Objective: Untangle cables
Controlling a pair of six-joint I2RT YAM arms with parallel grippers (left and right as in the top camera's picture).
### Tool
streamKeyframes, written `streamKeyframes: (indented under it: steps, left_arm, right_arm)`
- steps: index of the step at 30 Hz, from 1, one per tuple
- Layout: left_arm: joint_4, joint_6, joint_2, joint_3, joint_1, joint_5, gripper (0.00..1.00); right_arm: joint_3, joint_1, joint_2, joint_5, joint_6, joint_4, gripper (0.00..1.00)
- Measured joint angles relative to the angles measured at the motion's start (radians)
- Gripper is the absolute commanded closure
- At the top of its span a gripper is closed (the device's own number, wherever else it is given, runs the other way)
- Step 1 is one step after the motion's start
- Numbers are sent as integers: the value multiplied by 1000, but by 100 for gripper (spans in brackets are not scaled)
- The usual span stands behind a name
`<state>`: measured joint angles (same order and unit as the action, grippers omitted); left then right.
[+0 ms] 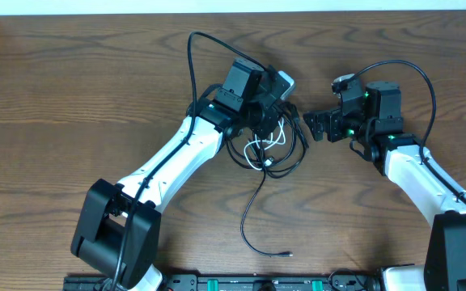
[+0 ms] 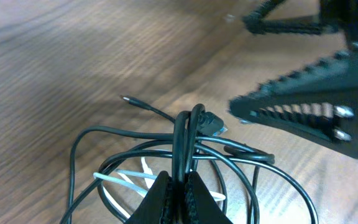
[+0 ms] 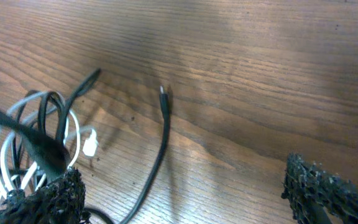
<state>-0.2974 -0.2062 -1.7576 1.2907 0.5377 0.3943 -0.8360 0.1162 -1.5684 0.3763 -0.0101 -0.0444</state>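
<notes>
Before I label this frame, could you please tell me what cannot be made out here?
Overhead: left gripper hides where it pinches the cables.
Left wrist: bottom edge cuts the cables; pinched strand count unclear.
Right wrist: right gripper cropped below; nearest cables blurred.

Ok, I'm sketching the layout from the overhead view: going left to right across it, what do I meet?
Left arm's base → left arm's white link → cable tangle → right gripper, jaws open → right arm's white link.
</notes>
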Motion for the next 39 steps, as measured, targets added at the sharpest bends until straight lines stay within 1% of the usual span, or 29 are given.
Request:
streamKeyframes:
  steps: [4, 8, 23, 33, 39]
  left_arm:
    - [16, 23, 0, 0, 0, -34, 92]
    - [41, 50, 0, 0, 0, -35, 92]
    - [46, 75, 0, 0, 0, 50, 93]
    - [47, 76, 0, 0, 1, 72, 92]
    - [47, 76, 0, 0, 6, 74, 92]
  right_arm:
    - [0, 0, 0, -6, 0, -19, 1]
    - [0, 0, 0, -8, 0, -26, 1]
    - [0, 0, 0, -42, 1, -20, 1]
    - [0, 0, 0, -51, 10, -16, 1]
    - [0, 0, 0, -32, 43, 16, 1]
